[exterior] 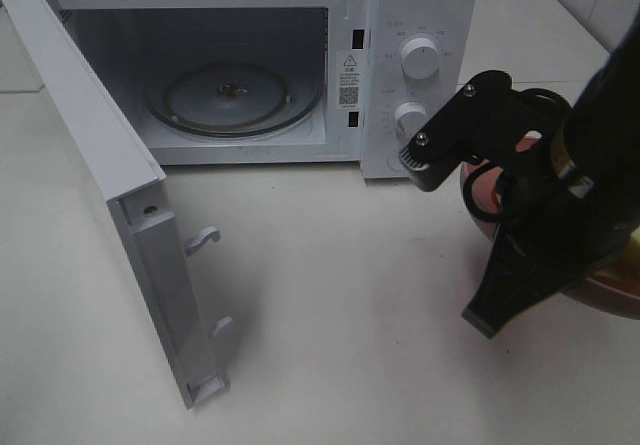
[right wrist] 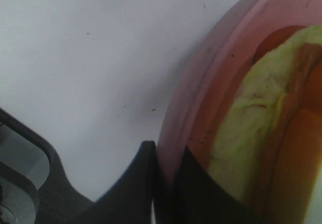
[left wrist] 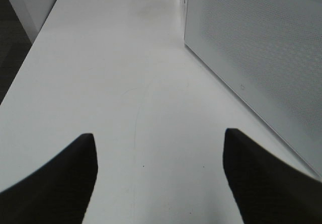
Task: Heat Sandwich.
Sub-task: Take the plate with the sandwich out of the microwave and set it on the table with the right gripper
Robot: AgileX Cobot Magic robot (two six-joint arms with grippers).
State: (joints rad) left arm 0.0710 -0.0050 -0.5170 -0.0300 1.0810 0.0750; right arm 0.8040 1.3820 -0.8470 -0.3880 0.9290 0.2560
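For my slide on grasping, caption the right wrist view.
Right gripper pinches the pink plate rim beside the sandwich.

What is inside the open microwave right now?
Inside the microwave only the glass turntable shows, with nothing on it. The sandwich sits on the pink plate, whose rim the right tool clamps, outside the oven.

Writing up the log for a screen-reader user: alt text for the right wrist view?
The right gripper has its dark fingers closed on the rim of a pink plate, one finger on each side of it. On the plate lies the sandwich, showing pale yellow-green filling and orange crust. The white table fills much of the remaining frame.
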